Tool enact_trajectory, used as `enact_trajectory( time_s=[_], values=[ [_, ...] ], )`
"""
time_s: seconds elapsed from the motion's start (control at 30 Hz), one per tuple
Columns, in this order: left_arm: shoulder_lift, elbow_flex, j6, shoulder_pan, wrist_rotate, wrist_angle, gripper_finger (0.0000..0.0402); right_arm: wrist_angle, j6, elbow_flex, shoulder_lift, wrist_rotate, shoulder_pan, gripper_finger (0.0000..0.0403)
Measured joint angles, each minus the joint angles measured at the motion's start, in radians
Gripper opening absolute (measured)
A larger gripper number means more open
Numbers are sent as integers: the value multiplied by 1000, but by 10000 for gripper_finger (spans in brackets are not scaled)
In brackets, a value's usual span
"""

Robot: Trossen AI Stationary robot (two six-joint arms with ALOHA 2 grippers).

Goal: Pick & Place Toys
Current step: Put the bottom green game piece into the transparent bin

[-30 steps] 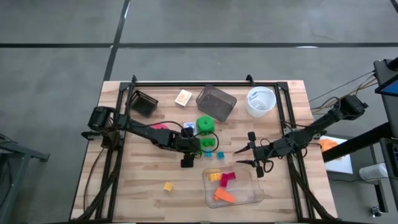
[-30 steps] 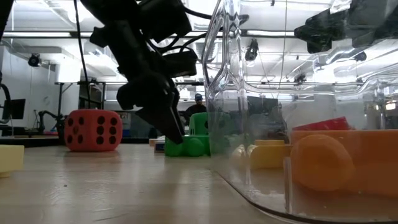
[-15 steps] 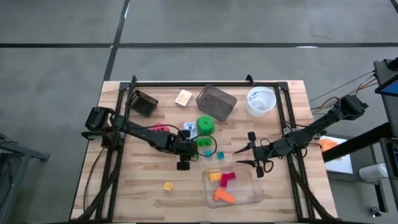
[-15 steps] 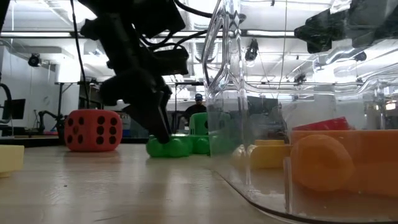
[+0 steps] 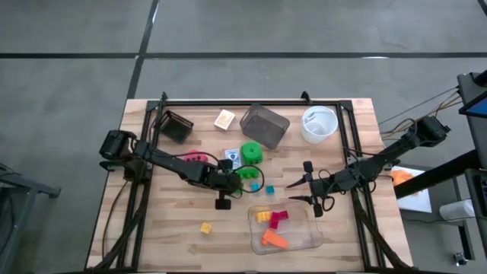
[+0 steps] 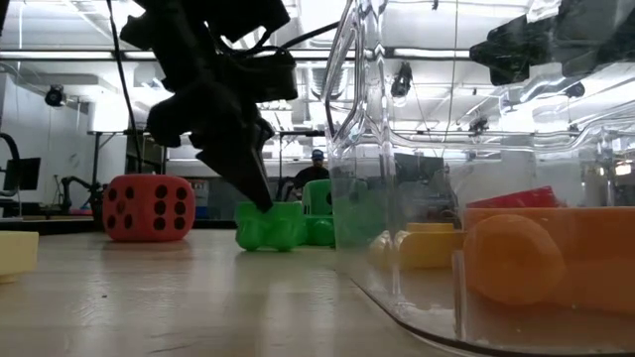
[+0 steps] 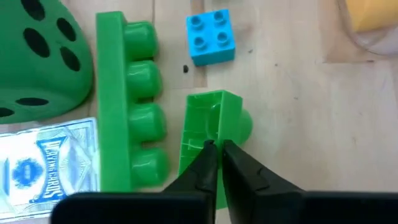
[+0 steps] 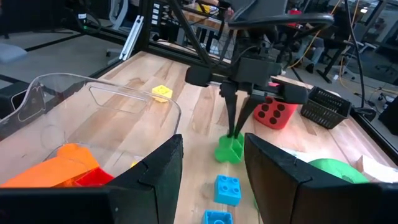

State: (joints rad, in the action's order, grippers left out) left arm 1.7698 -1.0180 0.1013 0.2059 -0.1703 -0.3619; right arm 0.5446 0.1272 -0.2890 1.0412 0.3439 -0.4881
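Observation:
My left gripper (image 5: pixel 233 183) is shut on a small green brick (image 7: pixel 214 121) at mid-table, next to a long green brick (image 7: pixel 124 106). A teal brick (image 7: pixel 210 37), the green die (image 5: pixel 252 153) and the white-blue card pack (image 7: pixel 50 165) lie close by. The pink-red die (image 6: pixel 149 206) stands to the left. A yellow brick (image 5: pixel 205 227) lies near the front edge. My right gripper (image 8: pixel 211 174) hovers open, right of the toys, touching nothing. The clear tray (image 5: pixel 304 242) holds orange, pink and yellow bricks. My left gripper pinches one wall of the small green brick (image 7: pixel 219 134) at its upper edge. One finger seems to be inside the hollow underside and one outside. The fingers slant down from the table's left. The brick is tipped on its side; whether its lower edge (image 6: pixel 268 246) touches the table, I cannot tell.
A tan block (image 5: pixel 224 119), a black basket (image 5: pixel 176 126), a dark clear box (image 5: pixel 264 125) and the white bowl (image 5: pixel 319 123) stand along the far edge. A black frame (image 5: pixel 251 100) rims the table. The tray's tall wall (image 6: pixel 357 119) is right of the held brick.
My left gripper has shut on the small green brick and drawn back a little toward the table's left. The brick has slid away from the long green brick and tipped up on its side.

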Motion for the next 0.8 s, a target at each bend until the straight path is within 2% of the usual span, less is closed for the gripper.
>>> enact_trajectory(
  time_s=[0.37, 0.8],
  values=[
    [-33, 5, 1, 7, 34, -22, 0, 0, 0, 0, 0, 0, 0, 167],
    [-155, 5, 3, 8, 14, 9, 0, 0, 0, 0, 0, 0, 0, 167]
  ],
)
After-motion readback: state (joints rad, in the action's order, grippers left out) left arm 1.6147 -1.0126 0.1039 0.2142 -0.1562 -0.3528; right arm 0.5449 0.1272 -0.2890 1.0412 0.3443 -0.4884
